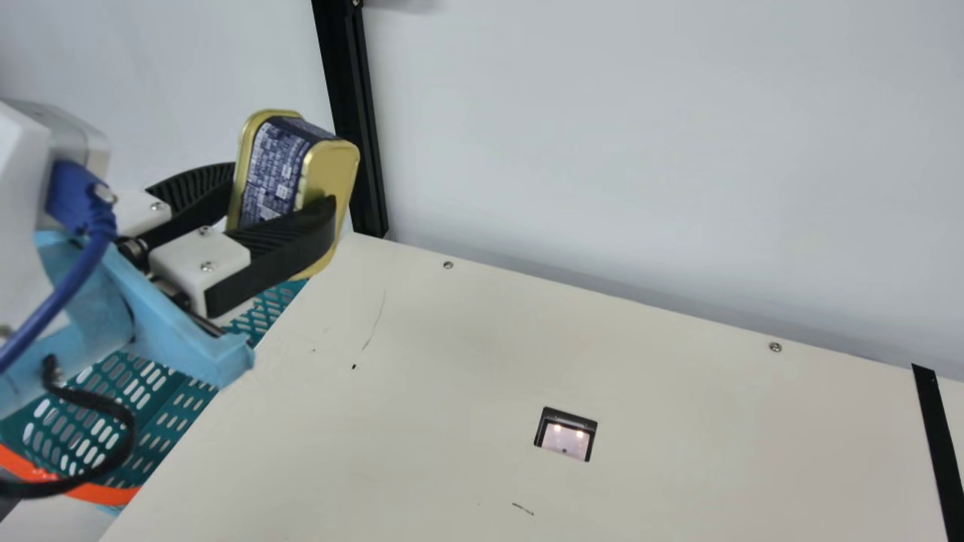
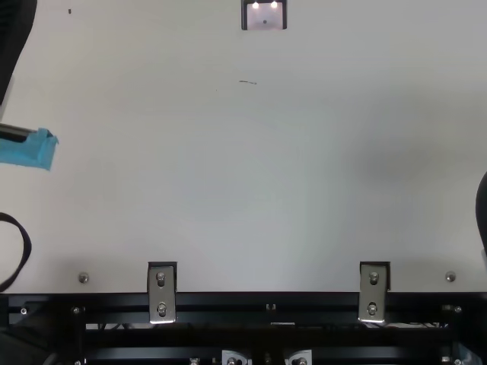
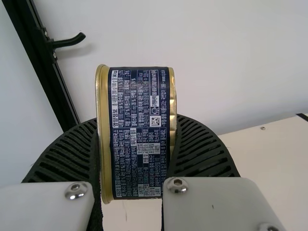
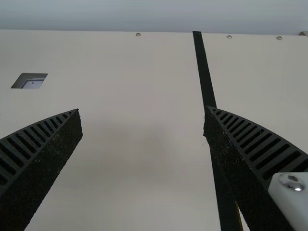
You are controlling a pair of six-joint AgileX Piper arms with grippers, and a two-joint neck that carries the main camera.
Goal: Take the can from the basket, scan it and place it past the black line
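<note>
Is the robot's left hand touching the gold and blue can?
Touching. The left wrist view shows the left hand with one black finger pressed against each side of the can.

Between the black, ribbed jaws of the left gripper (image 1: pixel 282 198), the can (image 1: pixel 326 169) is gold, its navy label (image 3: pixel 139 144) patterned with white print. Below those jaws, the slotted basket (image 1: pixel 162 406) is teal, edged in orange.

My neck and right wrist views look across the table (image 1: pixel 422 391), the top steeply down, all sharing the scanner (image 1: pixel 565 440), while my left wrist faces the wall (image 3: pixel 216 57).
</note>
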